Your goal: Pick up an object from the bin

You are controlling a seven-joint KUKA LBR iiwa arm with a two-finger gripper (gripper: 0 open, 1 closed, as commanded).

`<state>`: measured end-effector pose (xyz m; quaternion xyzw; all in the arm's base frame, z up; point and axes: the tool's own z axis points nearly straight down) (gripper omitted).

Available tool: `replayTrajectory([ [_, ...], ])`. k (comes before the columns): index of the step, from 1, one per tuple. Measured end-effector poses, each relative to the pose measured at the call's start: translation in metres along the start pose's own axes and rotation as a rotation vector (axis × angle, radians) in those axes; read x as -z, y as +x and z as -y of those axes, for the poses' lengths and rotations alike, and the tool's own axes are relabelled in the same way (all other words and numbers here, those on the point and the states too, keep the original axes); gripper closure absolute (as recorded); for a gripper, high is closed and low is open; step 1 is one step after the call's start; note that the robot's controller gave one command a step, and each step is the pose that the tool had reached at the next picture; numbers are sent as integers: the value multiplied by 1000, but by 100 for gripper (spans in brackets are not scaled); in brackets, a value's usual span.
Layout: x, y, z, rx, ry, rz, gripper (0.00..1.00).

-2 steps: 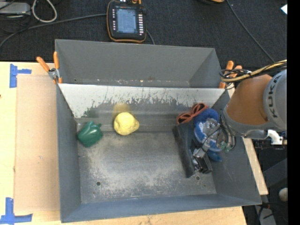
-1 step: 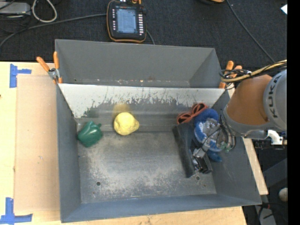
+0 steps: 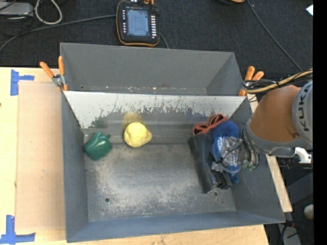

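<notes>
My gripper (image 3: 220, 179) is low at the bin's right side, pressed into a small cluster of things. Right under it lies a blue fuzzy thing (image 3: 226, 132) against the right wall. A dark grey oblong block (image 3: 201, 160) lies along the gripper's left side, touching or nearly touching it. An orange and black strap (image 3: 208, 123) curls at the far end of the block, beside the blue thing. What sits between the gripper's tips is hidden by its own body.
A yellow lemon-shaped thing (image 3: 136, 135) and a green pepper-shaped thing (image 3: 97, 146) lie near the back left of the bin floor. The arm reaches in over the right rim, with cables at its wrist.
</notes>
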<state>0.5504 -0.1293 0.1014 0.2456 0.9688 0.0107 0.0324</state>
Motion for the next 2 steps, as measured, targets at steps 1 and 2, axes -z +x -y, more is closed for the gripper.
replayTrajectory([
  [1,10,2,-2,4,1,-17,100],
  [2,32,0,-3,8,0,-13,100],
])
